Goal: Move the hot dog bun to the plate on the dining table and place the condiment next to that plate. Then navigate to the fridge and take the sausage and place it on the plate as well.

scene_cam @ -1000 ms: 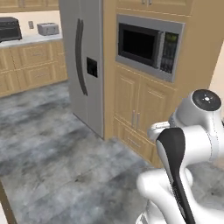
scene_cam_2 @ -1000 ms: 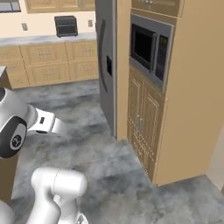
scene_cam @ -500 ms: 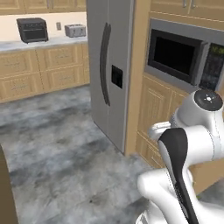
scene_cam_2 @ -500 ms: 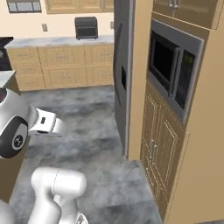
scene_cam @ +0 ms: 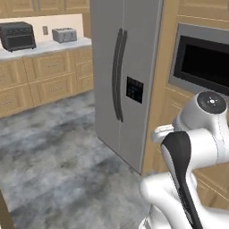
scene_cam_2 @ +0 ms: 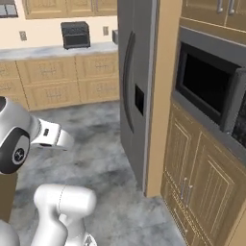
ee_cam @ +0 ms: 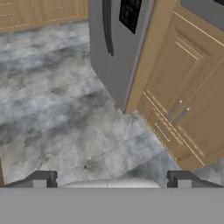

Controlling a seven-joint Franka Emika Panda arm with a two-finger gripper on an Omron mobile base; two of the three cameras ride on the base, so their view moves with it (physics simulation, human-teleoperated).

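The fridge [scene_cam: 123, 80] is a tall grey unit with both doors shut, two dark vertical handles and a black dispenser panel. It stands ahead in the right base view [scene_cam_2: 137, 81] and at the top of the hand view [ee_cam: 111, 39]. My gripper [ee_cam: 112, 180] hangs over the grey floor in front of the fridge, short of its doors. Its fingertips [ee_cam: 43, 178] stand wide apart and open, with nothing between them. The hot dog bun, plate, dining table, condiment and sausage are out of view.
A built-in microwave [scene_cam: 203, 67] sits in a wooden cabinet wall [ee_cam: 183, 87] right of the fridge. A counter at the back left carries a black toaster oven [scene_cam: 18, 36] and a toaster [scene_cam: 64, 34]. Open grey stone floor [scene_cam: 53, 152] lies before the fridge.
The whole picture has shifted: the base has driven closer to the fridge, which now looms larger. The arm keeps its pose and the gripper stays open.
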